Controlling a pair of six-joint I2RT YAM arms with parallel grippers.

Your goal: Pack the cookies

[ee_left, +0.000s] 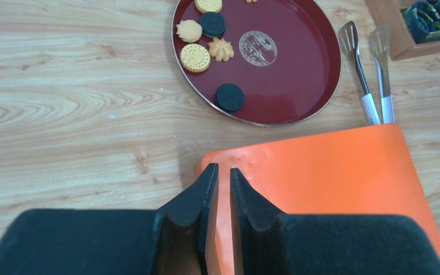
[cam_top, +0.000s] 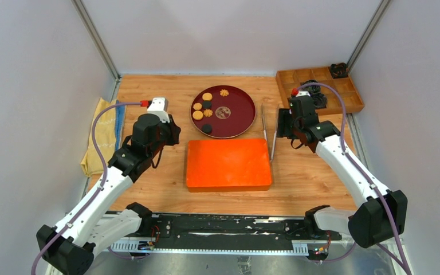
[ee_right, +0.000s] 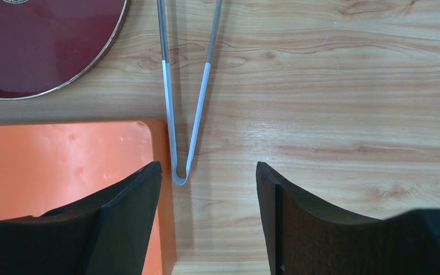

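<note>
**Cookies on the Red Tray; Both Pairs of Fingers Empty**

Found the left fingers (ee_left: pixel 206 195) only a narrow slit apart, with nothing clamped between them and orange showing through the gap. Located them at the left corner of the orange box (ee_left: pixel 332 177) that lies nearer the tray; they were above it, not touching it. Found the right fingers (ee_right: pixel 132 200) spread wide and empty, straddling the bent end of the metal tongs (ee_right: pixel 168 97), with one finger over the box's right edge. Saw the tongs lying flat on the worktop (cam_top: pixel 309 177) just right of the box, their flattened tips pointing away beside the tray. Located the cookies (ee_left: pixel 195 57) on the round dark-red tray (ee_left: pixel 298 74), just beyond the closed box. Counted golden rounds, flower shapes and dark ones grouped on the tray's left half, with one dark cookie apart near the rim facing the box. Noted a wooden compartment tray (cam_top: pixel 344 94) at the far right corner, holding dark items, and a folded yellow cloth (cam_top: pixel 103 132) along the left edge.
</note>
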